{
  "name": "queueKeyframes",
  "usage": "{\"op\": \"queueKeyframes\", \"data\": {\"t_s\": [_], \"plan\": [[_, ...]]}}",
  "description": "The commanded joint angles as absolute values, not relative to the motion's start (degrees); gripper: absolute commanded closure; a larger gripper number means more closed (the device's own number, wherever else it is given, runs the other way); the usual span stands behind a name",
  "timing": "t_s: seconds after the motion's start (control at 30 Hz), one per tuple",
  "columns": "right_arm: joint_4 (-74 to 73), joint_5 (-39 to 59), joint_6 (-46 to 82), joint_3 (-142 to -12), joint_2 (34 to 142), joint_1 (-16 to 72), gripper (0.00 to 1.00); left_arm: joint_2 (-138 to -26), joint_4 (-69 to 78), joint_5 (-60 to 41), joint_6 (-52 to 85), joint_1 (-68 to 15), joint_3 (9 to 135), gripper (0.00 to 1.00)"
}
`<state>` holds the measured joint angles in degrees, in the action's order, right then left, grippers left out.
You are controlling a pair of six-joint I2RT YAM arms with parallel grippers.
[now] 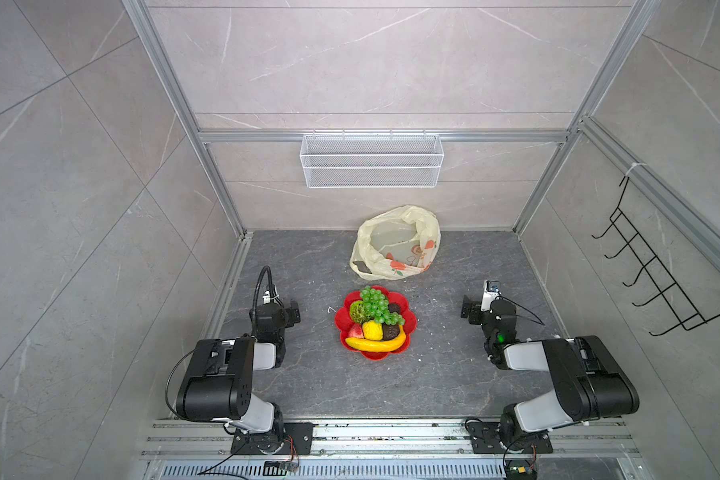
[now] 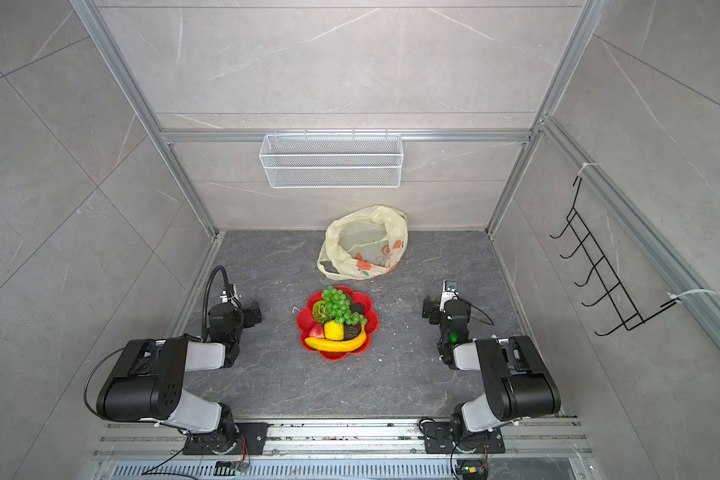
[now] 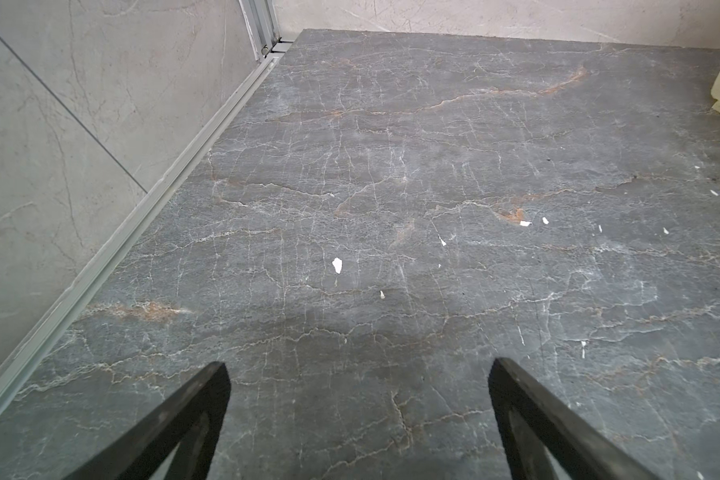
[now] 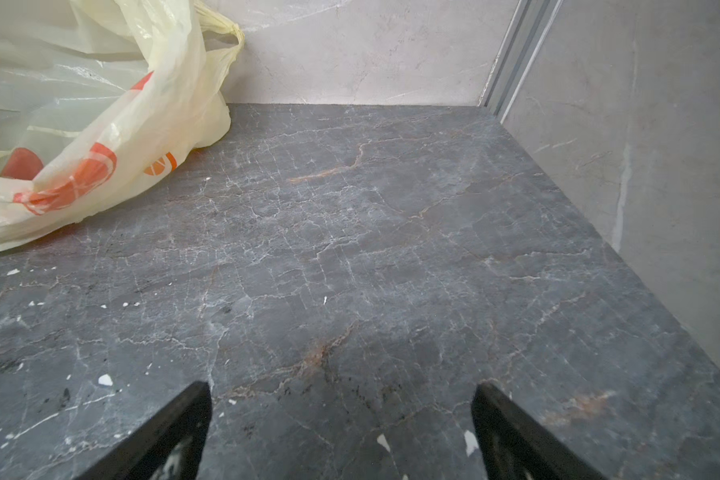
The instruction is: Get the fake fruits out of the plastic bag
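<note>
Fake fruits [image 1: 375, 322] on red plate [image 1: 410, 321], frame centre, plastic bag [image 1: 395, 243] above (mouth open, contents unclear), left gripper [image 3: 358, 370] and right gripper [image 4: 341, 390] both spread wide

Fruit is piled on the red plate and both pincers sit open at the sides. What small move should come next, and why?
Probably ease the right pincer toward the mouth of the plastic bag for a check. The fake fruits fill the red plate and the bag looks empty from above, but a reddish patch in the right wrist view could be print or fruit.
</note>
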<state>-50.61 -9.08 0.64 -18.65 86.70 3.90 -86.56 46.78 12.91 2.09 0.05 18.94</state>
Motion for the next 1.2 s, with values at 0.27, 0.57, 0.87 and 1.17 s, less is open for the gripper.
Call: {"op": "queueKeyframes", "data": {"t_s": [0.27, 0.57, 0.87, 1.17], "plan": [[-52.39, -11.14, 3.47, -19.51, 86.48, 4.04, 0.00, -86.04, 50.14, 12.13, 1.18, 0.38, 20.03, 0.00], [-52.38, -11.07, 3.47, -19.51, 86.47, 4.05, 0.00, -86.04, 50.12, 12.13, 1.18, 0.43, 20.04, 0.00], [-52.30, -11.07, 3.47, -19.60, 86.56, 4.06, 0.00, -86.07, 50.12, 12.13, 1.16, 0.42, 20.04, 0.00], [-52.20, -11.16, 3.54, -19.69, 86.53, 4.09, 0.00, -86.06, 50.14, 12.13, 1.15, 0.44, 20.08, 0.00]]}}
